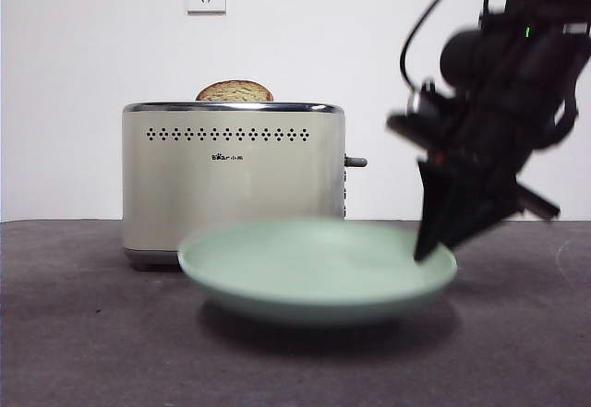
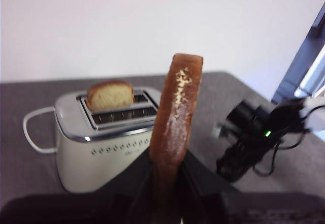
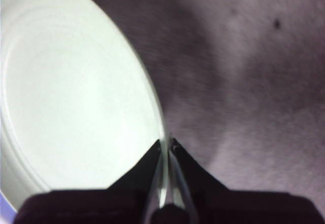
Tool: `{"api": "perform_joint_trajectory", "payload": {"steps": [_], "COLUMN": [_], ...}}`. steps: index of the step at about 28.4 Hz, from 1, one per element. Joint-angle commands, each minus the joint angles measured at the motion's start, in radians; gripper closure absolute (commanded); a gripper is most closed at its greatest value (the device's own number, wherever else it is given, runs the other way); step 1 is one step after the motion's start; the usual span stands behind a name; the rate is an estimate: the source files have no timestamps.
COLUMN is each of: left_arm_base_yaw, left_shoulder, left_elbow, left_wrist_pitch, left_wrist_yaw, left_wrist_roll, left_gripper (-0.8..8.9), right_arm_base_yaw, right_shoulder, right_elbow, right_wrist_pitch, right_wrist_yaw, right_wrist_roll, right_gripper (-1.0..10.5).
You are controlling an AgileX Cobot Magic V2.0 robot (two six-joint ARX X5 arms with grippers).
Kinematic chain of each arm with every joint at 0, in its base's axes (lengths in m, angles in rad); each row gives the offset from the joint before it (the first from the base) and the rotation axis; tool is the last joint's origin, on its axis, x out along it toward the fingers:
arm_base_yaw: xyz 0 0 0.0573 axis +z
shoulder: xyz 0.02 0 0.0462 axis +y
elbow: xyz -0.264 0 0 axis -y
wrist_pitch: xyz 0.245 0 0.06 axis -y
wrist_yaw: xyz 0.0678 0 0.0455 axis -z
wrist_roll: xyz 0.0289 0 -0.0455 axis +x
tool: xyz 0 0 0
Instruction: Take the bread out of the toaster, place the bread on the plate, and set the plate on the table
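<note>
Bread out of toaster, plate lifted, slice not yet on plate.

Table (image 1: pixel 74 333) bare under the raised plate; toaster (image 1: pixel 233 185) stood behind with the other slice (image 1: pixel 235 91) still in a slot. Plate (image 1: pixel 314 264) hung above the table, right gripper (image 3: pixel 166 145) jaws pinching its rim. Left gripper (image 2: pixel 170 168) jaws clamped the bread (image 2: pixel 176 112) upright, high beside the toaster. Left to do, I judged: bread onto plate, plate down.

Right gripper (image 1: pixel 429 252) clamped on plate (image 1: pixel 277 264) rim, plate raised off counter (image 1: pixel 74 333). Toaster (image 1: pixel 233 181) behind w/ slice (image 1: pixel 235 91) in slot.
</note>
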Motion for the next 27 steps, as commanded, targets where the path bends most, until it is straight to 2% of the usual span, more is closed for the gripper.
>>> {"api": "perform_joint_trajectory", "payload": {"steps": [1,5,11,13,22,24,27], "left_arm_base_yaw": [-0.003,-0.003,-0.003,-0.003,-0.082,-0.122,-0.162], "left_shoulder": [0.067,0.204,0.444,0.52,0.809,0.859,0.893], "left_elbow": [-0.005,-0.005,-0.005,-0.005,-0.005,-0.005,-0.005], "left_wrist_pitch": [0.028,0.086,0.212,0.23,0.229,0.229,0.227], "left_wrist_yaw": [0.079,0.265,0.656,0.724,0.732,0.66,0.488], "left_wrist_roll": [-0.001,0.006,-0.019,-0.038,-0.04,-0.04,-0.04], "left_gripper": [8.2,8.2,8.2,8.2,8.2,8.2,8.16], "right_arm_base_yaw": [0.01,0.013,0.012,0.012,0.012,0.012,0.013], "right_shoulder": [-0.072,-0.169,-0.284,-0.312,-0.392,-0.403,-0.409], "right_elbow": [0.004,0.004,0.004,0.004,0.005,0.005,0.005], "right_wrist_pitch": [-0.002,-0.019,-0.061,-0.076,-0.122,-0.132,-0.138], "right_wrist_yaw": [-0.008,-0.008,-0.005,-0.005,-0.006,-0.008,-0.008], "right_wrist_roll": [0.015,0.015,0.01,0.01,0.01,0.01,0.01], "right_gripper": [9.6,9.6,9.6,9.6,9.6,9.6,9.6]}}
